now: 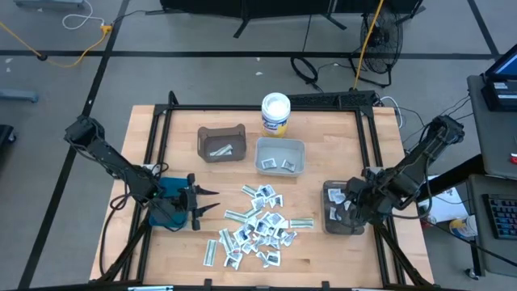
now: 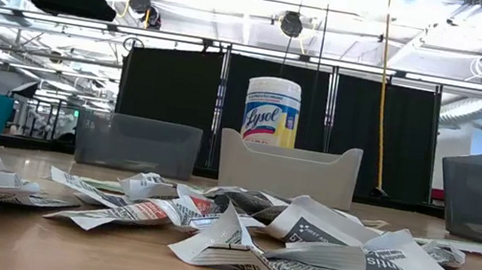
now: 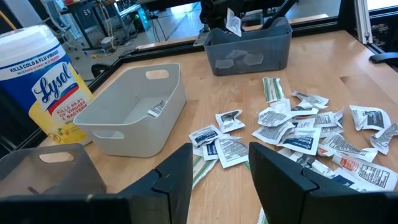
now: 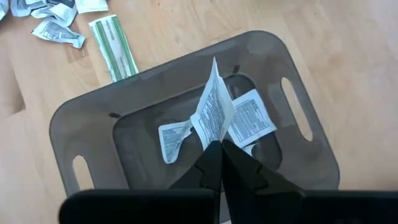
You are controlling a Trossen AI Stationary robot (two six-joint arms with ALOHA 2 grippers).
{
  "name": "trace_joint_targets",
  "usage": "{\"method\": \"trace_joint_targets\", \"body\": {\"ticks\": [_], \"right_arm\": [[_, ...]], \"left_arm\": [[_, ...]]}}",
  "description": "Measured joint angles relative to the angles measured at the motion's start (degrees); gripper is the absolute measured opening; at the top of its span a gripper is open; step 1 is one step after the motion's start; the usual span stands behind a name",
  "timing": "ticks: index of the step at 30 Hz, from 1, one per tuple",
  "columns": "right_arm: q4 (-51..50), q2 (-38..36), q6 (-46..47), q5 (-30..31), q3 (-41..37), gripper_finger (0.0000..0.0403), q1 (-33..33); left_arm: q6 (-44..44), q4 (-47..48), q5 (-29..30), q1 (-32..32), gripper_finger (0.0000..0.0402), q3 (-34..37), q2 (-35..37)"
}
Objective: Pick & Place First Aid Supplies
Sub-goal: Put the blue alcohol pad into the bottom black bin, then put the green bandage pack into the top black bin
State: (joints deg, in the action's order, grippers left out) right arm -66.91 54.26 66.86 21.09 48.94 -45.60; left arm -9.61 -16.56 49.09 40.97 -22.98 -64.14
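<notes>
The right gripper (image 4: pixel 219 144) has its fingers pressed together on the upper edge of one white packet (image 4: pixel 213 109), which hangs down from the pinch like a small flag. It hangs directly over the grey bin (image 4: pixel 74 118) at the right side of the table; two more packets lie flat on the floor of this bin. The left gripper (image 3: pixel 219 163) waits with fingers spread and nothing between them, well above the table beside the teal bin (image 1: pixel 171 187), looking toward the pile (image 1: pixel 257 226).

The pile of packets is loose on the wood between the two arms, many pieces overlapping.

I judge these packets very light, thin and a little crumpled. They bend easily, so a grip at one edge or corner, as here, seems enough; a flat one on the table will be harder to catch.

The right wrist view alone shows the pinch and the print on the held packet. The high view shows the bins, and the tub (image 1: pixel 275 113) behind them. The low view shows the curled edges of the pile, and the left gripper.
</notes>
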Motion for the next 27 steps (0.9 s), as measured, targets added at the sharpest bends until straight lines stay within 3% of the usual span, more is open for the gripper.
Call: {"method": "trace_joint_targets", "body": {"ticks": [10, 20, 27], "right_arm": [[12.2, 0.0, -1.5, -1.7, -10.5, 0.0000, 1.8], [12.2, 0.0, 3.0, -1.4, -13.3, 0.0001, 1.8], [12.3, 0.0, 4.2, 1.5, -13.3, 0.0023, 1.8]], "left_arm": [[-0.2, -0.1, 0.0, 0.0, 0.0161, 0.0, 0.0], [-0.2, -0.6, 0.0, -0.1, 0.0161, 0.0, 0.0], [-0.2, -0.5, 0.0, -0.1, 0.0161, 0.0, 0.0]]}}
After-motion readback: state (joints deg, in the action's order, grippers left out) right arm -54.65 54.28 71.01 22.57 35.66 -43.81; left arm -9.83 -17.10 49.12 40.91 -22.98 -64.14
